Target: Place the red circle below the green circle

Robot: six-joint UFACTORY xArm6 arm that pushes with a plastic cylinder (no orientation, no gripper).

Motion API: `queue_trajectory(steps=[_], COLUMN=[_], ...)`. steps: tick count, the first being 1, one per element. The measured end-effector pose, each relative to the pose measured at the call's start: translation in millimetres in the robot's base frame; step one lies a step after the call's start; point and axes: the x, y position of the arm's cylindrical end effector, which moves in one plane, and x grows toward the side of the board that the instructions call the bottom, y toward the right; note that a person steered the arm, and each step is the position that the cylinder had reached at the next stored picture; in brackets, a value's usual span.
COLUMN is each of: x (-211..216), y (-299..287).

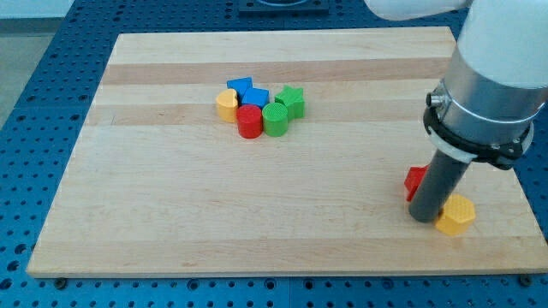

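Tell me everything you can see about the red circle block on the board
The red circle block is a short, upright cylinder with what looks like a matte, finely ribbed side, standing on the pale wooden board. It sits at the bottom of a tight cluster in the board's upper middle. The green circle block touches it on the view's right, the yellow block sits close at its upper left, and a blue block is just above it. My tip is far away, near the view's lower right.
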Motion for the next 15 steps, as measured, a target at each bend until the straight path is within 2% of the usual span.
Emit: queue_trajectory(steps=[1,3,5,6,7,8,9,10,11,12,14,15], x=[1,-8,-131,-149,-199,-264,-308,-327,-291,-228,-226,-209], y=[0,-61,-91,-95,-112,-162,-222,-283,-308,-305,-284,-270])
